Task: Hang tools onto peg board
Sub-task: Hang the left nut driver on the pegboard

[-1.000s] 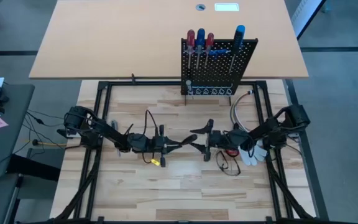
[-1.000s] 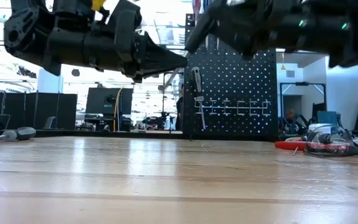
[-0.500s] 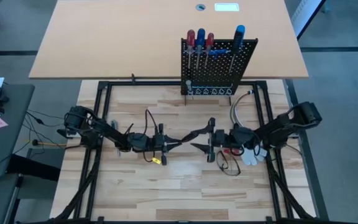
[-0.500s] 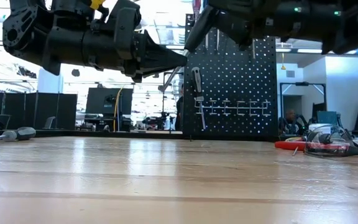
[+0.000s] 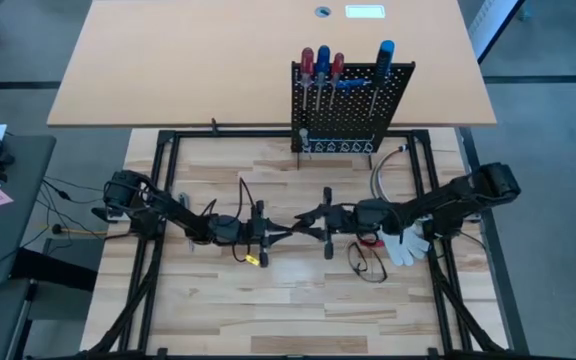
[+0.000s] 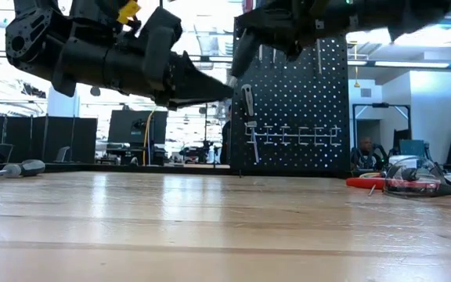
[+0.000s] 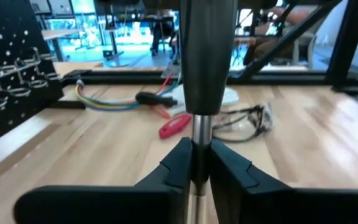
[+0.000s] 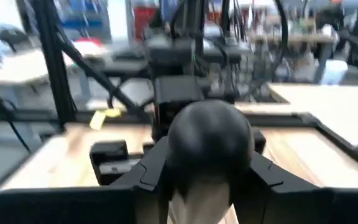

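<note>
Black handle: screwdriver (image 7: pixel 204 68) held mid-air above the bench (image 5: pixel 288 300).
Left tool (image 7: pixel 194 163): clenched on its shaft.
Right tool (image 8: pixel 207 163): closing around its handle.

Black-handled screwdriver (image 7: pixel 205 68) midair, steeply tilted, handle up; four screwdrivers (image 5: pixel 321 62) hung on black peg board (image 5: pixel 393 100)

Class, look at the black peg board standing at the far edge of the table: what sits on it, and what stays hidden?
The peg board carries four screwdrivers: two red-handled, two blue-handled. A row of ring holders runs along its bottom. Whatever stands directly behind the board is covered.
</note>
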Controlling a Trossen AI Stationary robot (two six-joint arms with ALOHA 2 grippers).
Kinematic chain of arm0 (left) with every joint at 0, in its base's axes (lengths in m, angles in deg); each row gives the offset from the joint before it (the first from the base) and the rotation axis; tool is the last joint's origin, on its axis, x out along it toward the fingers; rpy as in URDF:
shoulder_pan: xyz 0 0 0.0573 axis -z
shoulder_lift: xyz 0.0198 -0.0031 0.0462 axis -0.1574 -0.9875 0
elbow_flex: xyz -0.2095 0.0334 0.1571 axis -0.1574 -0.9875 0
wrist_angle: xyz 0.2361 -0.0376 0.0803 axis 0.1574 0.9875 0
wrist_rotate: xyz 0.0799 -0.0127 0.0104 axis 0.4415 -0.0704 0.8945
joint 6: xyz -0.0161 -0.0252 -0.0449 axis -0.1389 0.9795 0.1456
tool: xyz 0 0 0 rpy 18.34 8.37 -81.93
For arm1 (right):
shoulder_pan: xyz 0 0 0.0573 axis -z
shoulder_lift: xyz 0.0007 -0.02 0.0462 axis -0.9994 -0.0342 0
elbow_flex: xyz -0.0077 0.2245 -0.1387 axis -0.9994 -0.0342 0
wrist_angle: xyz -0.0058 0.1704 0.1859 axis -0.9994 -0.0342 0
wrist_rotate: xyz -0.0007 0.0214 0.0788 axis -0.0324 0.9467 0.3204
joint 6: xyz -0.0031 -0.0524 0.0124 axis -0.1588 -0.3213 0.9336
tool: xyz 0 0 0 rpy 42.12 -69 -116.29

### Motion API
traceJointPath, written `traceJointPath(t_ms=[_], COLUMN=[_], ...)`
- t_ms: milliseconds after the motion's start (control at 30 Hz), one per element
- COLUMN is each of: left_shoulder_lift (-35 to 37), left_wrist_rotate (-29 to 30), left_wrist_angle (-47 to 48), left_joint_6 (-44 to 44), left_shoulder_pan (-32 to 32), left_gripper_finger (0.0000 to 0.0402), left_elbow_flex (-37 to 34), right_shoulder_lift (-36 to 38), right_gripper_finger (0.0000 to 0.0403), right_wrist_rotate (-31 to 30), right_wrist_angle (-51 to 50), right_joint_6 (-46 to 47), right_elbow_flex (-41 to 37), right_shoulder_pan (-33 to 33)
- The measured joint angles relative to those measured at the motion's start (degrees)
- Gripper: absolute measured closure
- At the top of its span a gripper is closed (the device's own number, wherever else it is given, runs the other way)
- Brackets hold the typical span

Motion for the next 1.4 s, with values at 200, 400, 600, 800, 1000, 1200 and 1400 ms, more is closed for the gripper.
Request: traceJointPath(t_ms=[200,400,600,800,1000,1200,1400], left_shoulder_lift=[1.81,3.28,3.37,3.37,3.37,3.34,3.34], left_wrist_rotate=[4.13,4.42,4.25,4.23,4.12,4.08,4.08], left_wrist_angle=[12.5,25.37,25.11,25.2,25.23,25.13,25.06], left_joint_6=[2.35,7.04,6.62,6.67,6.53,6.59,6.64], left_shoulder_pan=[-1.47,-2.09,-2.09,-2.07,-1.72,-1.72,-1.72], left_gripper_finger=[0.0303,0.0275,0.0273,0.0273,0.0273,0.0273,0.0273], left_elbow_flex=[0.08,0.04,0.28,0.28,0.28,0.26,0.26], right_shoulder_lift=[8.5,13.02,11.74,8.72,7.7,4.58,1.99], right_gripper_finger=[0.0283,0.0283,0.0283,0.0283,0.0283,0.0283,0.0283], right_wrist_rotate=[-10.75,-23.31,-24.78,-24.27,-20.41,-17.46,-17.23], right_wrist_angle=[-27.83,-49.48,-48.42,-39.62,-39.71,-41.01,-41.5], right_joint_6=[-0.41,-1.28,-5.84,-9.79,-7.14,-4.95,-3.74], right_elbow_flex=[9.75,19.37,20.51,20.49,20.49,20.47,20.47], right_shoulder_pan=[1.55,7.52,15.8,20.85,24.38,26.93,28.02])
